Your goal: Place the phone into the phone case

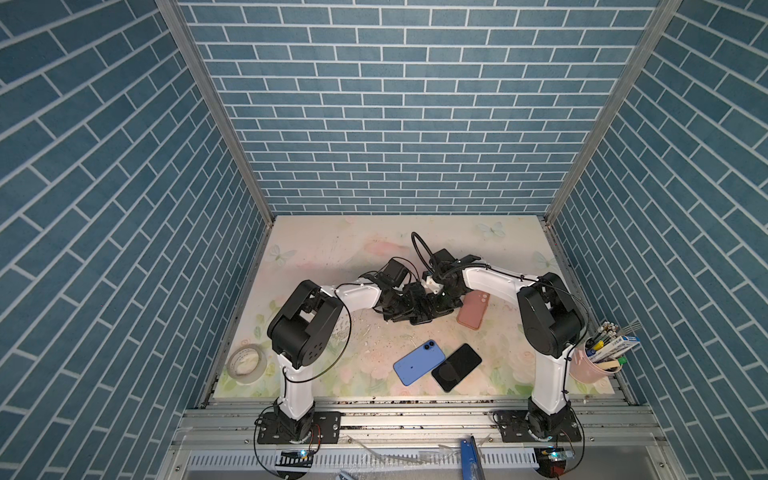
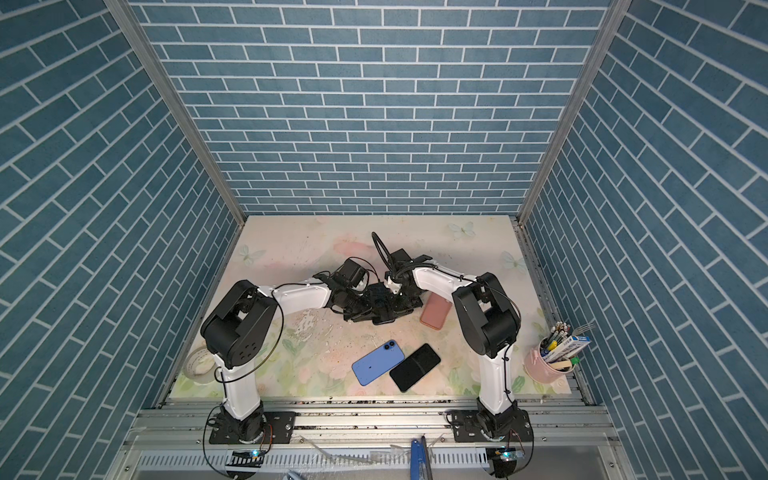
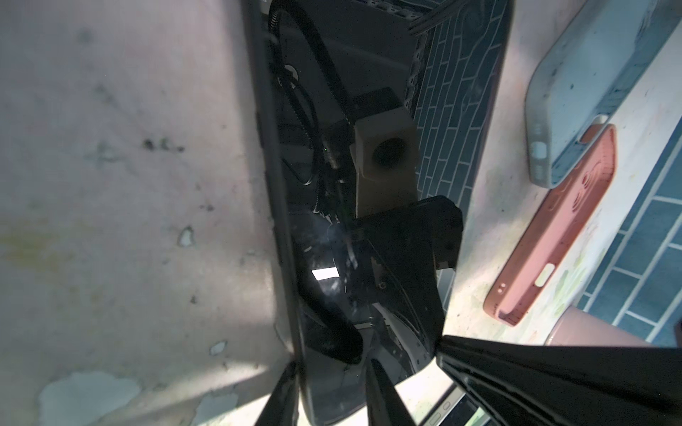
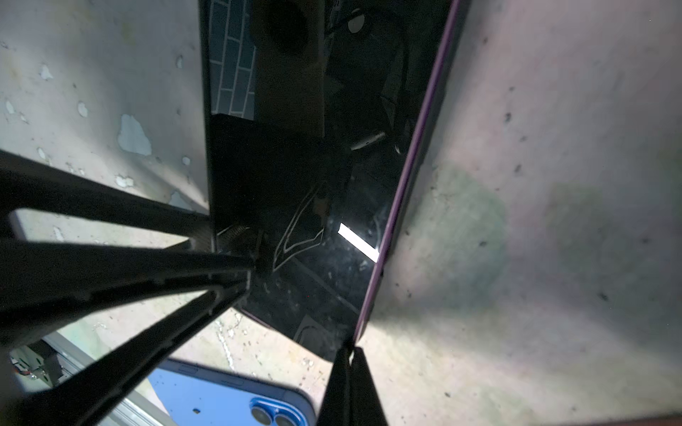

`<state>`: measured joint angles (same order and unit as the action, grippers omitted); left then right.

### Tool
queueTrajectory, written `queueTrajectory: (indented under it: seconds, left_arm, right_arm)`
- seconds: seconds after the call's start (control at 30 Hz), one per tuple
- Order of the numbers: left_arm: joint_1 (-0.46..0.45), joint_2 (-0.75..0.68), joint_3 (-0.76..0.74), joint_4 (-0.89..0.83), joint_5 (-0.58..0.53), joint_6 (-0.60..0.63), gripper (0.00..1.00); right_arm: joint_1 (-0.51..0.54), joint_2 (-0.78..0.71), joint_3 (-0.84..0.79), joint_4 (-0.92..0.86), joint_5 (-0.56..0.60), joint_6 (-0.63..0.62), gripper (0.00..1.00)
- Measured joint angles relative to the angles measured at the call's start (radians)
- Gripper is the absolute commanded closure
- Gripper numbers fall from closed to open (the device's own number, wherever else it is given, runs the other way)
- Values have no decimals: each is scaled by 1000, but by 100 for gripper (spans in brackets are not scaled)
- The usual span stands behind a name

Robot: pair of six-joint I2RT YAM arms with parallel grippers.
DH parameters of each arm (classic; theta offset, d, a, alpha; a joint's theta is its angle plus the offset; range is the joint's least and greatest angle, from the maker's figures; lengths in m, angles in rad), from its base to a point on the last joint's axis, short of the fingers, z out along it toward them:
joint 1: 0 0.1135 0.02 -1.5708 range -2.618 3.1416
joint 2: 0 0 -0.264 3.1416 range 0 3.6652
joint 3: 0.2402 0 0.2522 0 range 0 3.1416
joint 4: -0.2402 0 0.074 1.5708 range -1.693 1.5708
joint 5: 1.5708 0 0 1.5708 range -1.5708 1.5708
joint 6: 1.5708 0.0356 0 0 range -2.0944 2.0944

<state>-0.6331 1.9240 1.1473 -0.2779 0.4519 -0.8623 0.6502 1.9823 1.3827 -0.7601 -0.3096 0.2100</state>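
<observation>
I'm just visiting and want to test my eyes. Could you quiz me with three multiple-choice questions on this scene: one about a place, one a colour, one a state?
1. Where is the tape roll?
A at the left edge of the table; B in the cup; C on a phone.
2. What colour is the phone lying camera-side up?
A red; B blue; C green.
3. The fingers of the right gripper are:
A spread wide; B closed together; C hidden.

Answers:
1. A, it lies by the left rim.
2. B, its back is plainly blue.
3. B, the right wrist view shows the tips touching.
</observation>
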Motion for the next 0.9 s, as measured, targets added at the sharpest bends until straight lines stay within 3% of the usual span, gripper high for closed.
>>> queueTrajectory:
  seconds: [0.4, 0.9]
  left_arm:
    - [3, -3, -28, 39, 8, -21, 68]
    - [4, -2, -32, 46, 12, -25, 68]
  right_arm:
    - [49, 26, 10, -18, 90, 81, 98]
    - [53, 33, -5, 3, 88, 154, 99]
